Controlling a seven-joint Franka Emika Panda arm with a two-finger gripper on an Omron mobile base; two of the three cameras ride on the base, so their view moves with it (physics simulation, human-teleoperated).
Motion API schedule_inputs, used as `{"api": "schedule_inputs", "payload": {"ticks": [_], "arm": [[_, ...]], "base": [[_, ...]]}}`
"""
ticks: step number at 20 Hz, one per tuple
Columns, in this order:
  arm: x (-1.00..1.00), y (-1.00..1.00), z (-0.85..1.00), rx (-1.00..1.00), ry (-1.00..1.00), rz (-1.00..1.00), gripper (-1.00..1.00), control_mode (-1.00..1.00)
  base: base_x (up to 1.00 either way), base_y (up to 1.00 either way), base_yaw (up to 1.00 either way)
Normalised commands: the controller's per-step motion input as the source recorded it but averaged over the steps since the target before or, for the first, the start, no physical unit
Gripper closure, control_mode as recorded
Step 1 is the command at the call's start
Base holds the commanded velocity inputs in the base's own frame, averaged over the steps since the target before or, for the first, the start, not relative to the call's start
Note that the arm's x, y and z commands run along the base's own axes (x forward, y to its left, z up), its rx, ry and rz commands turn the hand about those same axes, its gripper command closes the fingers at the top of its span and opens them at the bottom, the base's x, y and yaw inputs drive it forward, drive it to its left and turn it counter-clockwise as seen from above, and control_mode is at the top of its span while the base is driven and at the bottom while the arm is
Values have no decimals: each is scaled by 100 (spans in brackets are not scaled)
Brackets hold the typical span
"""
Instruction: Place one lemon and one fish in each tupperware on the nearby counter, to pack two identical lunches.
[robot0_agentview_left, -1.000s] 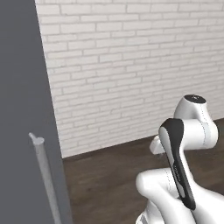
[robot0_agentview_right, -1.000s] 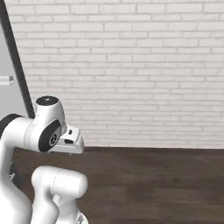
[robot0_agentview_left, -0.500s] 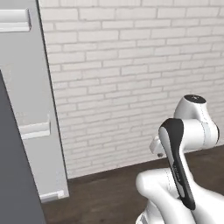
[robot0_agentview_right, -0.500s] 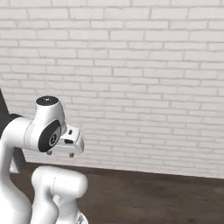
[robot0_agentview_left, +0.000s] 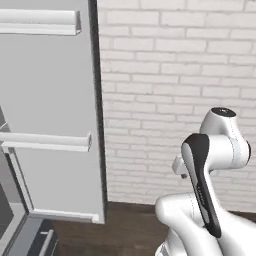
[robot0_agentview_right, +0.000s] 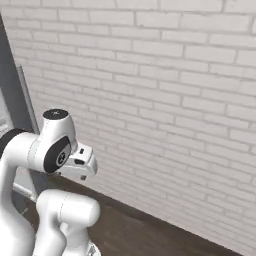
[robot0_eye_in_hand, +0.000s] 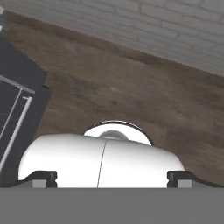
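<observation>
1. The gripper (robot0_eye_in_hand: 112, 177) has its jaws spread wide apart with nothing between them; in the hand view the two dark finger tips (robot0_eye_in_hand: 41, 177) sit at the far left and far right of the bottom edge.
2. The hand looks down along the gripper at a dark wooden floor (robot0_eye_in_hand: 131, 96) that runs up to the foot of a pale brick wall (robot0_eye_in_hand: 144, 22).
3. In the same view, a dark grey panel with thin light edge lines (robot0_eye_in_hand: 17, 100) stands at the left, over the floor.
4. From the left base view, the arm (robot0_agentview_left: 210, 185) is folded up close to the base, its dark-striped link rising toward a rounded white joint.
5. To the left of the arm there stands a tall grey open door (robot0_agentview_left: 50, 110), with two pale shelf rails on its inner face, one near the top and one at mid height.
6. From the right base view, the wall (robot0_agentview_right: 165, 100) runs across behind the arm, and a dark grey upright edge (robot0_agentview_right: 12, 85) stands at the far left.
7. No lemon, fish, tupperware or counter can be located from these views, so their place cannot be told.
</observation>
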Motion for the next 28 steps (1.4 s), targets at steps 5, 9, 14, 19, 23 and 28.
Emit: {"api": "schedule_inputs", "payload": {"ticks": [5,9,14,19,23,28], "arm": [[0,0,0,0,0,0,-100,100],[0,0,0,0,0,0,-100,100],[0,0,0,0,0,0,-100,100],[0,0,0,0,0,0,-100,100],[0,0,0,0,0,0,-100,100],[0,0,0,0,0,0,-100,100]], "base": [[-20,1,100],[-34,0,93],[13,-14,80],[42,-23,48],[65,-6,19],[18,24,27]]}}
